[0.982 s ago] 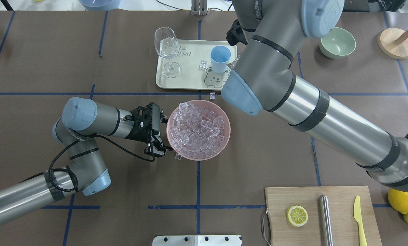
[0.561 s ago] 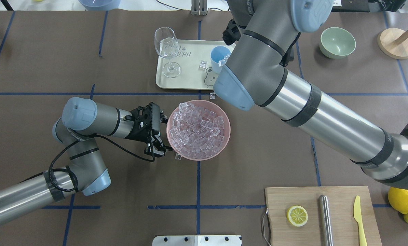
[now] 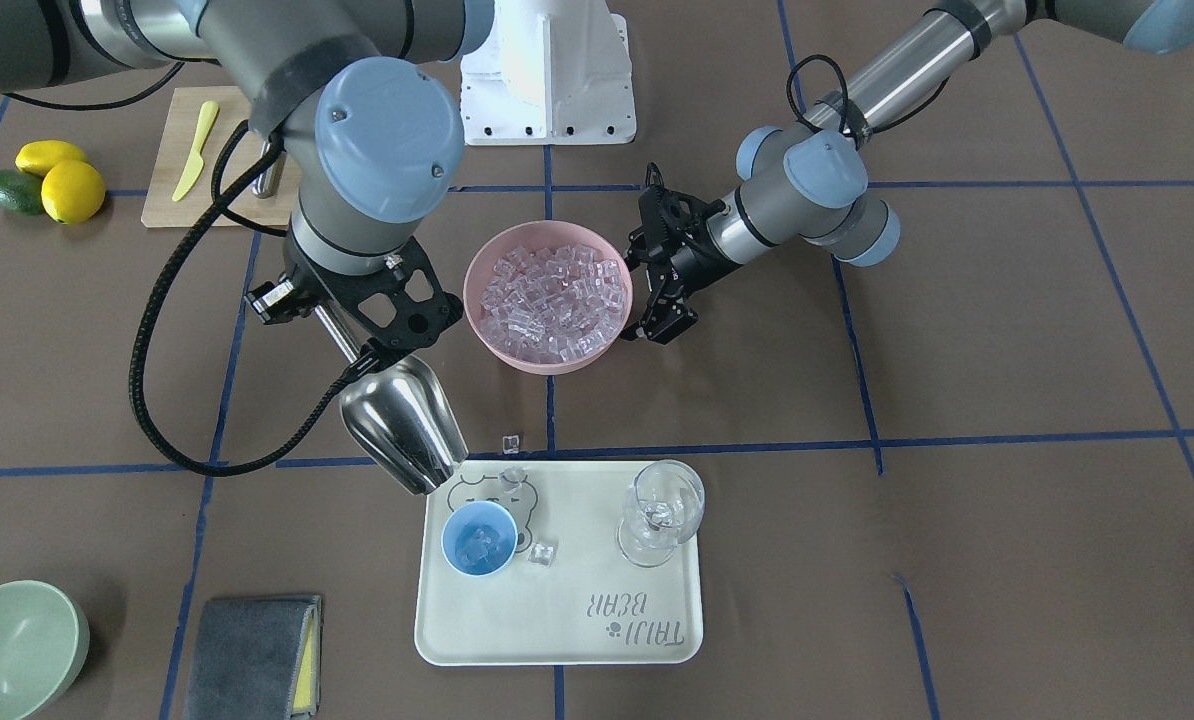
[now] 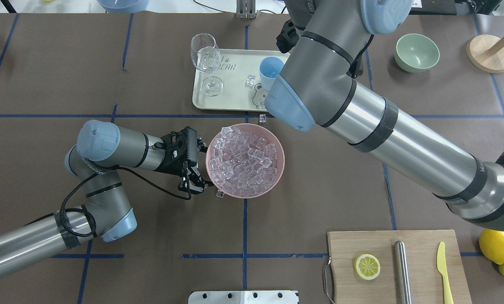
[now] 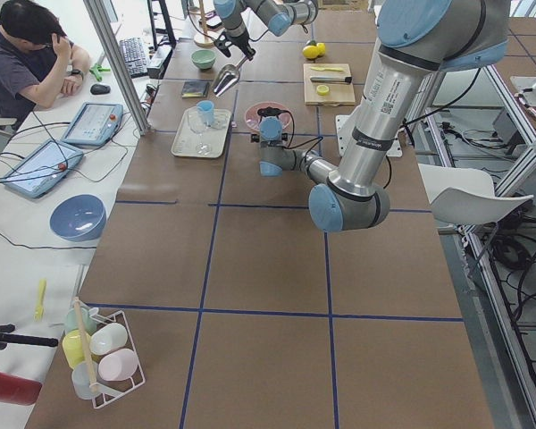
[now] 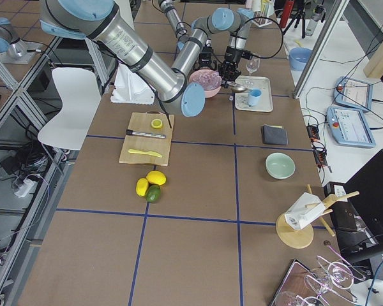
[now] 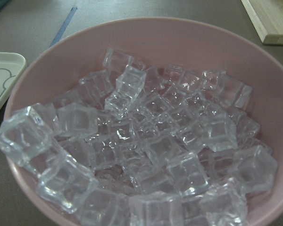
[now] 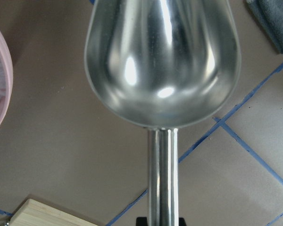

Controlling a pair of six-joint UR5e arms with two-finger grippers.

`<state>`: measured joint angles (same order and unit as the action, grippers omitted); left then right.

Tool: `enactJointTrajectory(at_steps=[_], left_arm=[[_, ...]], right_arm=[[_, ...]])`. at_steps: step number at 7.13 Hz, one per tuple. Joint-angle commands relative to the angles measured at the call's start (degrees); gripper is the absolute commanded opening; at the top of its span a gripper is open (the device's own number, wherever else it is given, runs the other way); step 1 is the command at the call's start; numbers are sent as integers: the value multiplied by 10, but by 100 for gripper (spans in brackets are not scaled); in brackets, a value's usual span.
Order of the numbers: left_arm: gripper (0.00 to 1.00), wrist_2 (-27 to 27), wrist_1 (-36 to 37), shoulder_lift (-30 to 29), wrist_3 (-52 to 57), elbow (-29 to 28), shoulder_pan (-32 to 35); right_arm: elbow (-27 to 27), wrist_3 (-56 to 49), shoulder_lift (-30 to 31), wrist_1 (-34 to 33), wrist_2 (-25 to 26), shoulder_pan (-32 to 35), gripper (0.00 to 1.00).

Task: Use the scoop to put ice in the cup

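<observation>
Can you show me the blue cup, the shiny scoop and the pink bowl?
cup (image 3: 454, 530), front-facing view, inner wall.
scoop (image 3: 402, 425), front-facing view, trough's back.
pink bowl (image 3: 547, 362), front-facing view, near outer wall.

A shiny steel scoop (image 3: 402, 425) hangs tilted at centre-left of the front-facing view. Its open mouth points down and right, and its thin handle runs up and left. In the right wrist view its trough is empty.

Just below and right of the mouth, a small light-blue cup (image 3: 479, 538) stands upright on the left part of a cream tray (image 3: 577, 640). A few clear cubes lie in its bottom.

Most of the ice (image 3: 552, 300) is heaped in a pink bowl (image 3: 547, 365) at upper centre. One stray cube lies just right of the cup, another on the tray's upper edge, and a third on the tabletop (image 3: 857, 550) just above the tray.
</observation>
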<state>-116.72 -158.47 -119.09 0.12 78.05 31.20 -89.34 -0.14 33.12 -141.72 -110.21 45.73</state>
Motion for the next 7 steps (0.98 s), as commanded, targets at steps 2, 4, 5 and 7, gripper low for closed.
enactJointTrajectory(at_steps=[2, 4, 5, 7], left_arm=[[100, 0, -1, 0, 0, 0, 0], [100, 0, 0, 0, 1, 0, 0], [100, 0, 0, 0, 1, 0, 0], [100, 0, -2, 0, 1, 0, 0]], right_arm=[[19, -43, -23, -27, 1, 8, 0], [22, -52, -25, -27, 1, 11, 0], [23, -58, -25, -27, 3, 12, 0], [39, -94, -28, -27, 9, 18, 0]])
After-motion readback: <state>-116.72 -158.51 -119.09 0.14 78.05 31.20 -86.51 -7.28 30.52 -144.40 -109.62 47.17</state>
